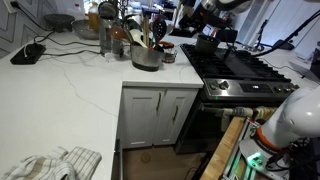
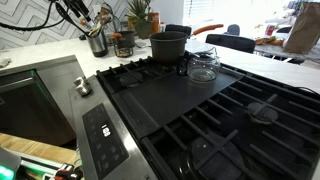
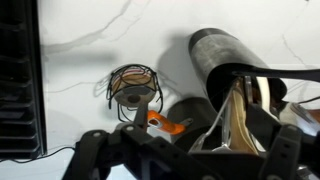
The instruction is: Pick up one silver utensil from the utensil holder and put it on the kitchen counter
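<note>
The utensil holder (image 1: 146, 57) is a squat silver-grey pot near the corner of the white kitchen counter (image 1: 70, 85), next to the stove. It is full of upright utensils; it also shows in an exterior view (image 2: 98, 43). In the wrist view I look down into it: wooden spatulas (image 3: 246, 108), a thick dark handle (image 3: 224, 55) and a thin silver utensil (image 3: 224, 146). My gripper (image 3: 195, 152) hovers just above the holder, its dark fingers spread either side of the utensils and holding nothing. It shows above the holder in an exterior view (image 2: 76, 14).
The black gas stove (image 1: 235, 70) lies beside the holder, with a dark pot (image 2: 168, 46) and a glass jar (image 2: 203, 66) on its far side. Jars and bowls (image 1: 92, 25) stand behind the holder. A cloth (image 1: 55, 165) lies at the counter's near edge.
</note>
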Action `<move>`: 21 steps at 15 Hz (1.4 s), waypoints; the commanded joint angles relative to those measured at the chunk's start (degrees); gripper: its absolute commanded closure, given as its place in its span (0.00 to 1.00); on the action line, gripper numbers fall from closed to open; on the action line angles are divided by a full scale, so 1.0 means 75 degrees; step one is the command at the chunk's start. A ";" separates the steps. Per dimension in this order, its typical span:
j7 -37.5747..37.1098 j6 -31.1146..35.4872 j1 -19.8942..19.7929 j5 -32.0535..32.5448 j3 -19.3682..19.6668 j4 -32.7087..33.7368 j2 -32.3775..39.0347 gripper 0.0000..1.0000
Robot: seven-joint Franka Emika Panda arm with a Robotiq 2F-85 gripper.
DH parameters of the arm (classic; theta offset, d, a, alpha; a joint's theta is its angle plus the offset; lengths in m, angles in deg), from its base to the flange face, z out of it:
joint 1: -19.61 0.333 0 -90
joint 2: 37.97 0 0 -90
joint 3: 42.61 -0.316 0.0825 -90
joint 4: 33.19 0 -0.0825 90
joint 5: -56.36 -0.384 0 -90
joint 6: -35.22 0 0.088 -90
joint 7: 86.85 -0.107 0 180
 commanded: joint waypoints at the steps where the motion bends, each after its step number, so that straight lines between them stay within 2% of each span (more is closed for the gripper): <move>1: -0.0718 0.0411 0.0148 -0.0494 -0.0095 0.0466 0.0671 0.00; 4: -0.1387 0.0874 0.0197 -0.0610 -0.0191 0.0680 0.1120 0.00; 7: -0.2138 0.1598 0.0188 -0.0342 -0.0278 0.0764 0.1521 0.00; 9: -0.2237 0.2280 0.0245 -0.0389 -0.0265 0.0748 0.1762 0.00; 12: -0.2486 0.2786 0.0301 -0.0332 -0.0220 0.0786 0.2056 0.00; 15: -0.2592 0.3229 0.0258 -0.0320 -0.0289 0.0793 0.2297 0.16; 16: -0.2430 0.3294 0.0388 -0.0552 -0.0192 0.0807 0.2358 0.22; 17: -0.2462 0.3450 0.0284 -0.0473 -0.0304 0.0794 0.2420 0.31; 18: -0.2437 0.3566 0.0288 -0.0478 -0.0312 0.0789 0.2473 0.45; 21: -0.2382 0.3820 0.0285 -0.0517 -0.0355 0.0784 0.2591 0.65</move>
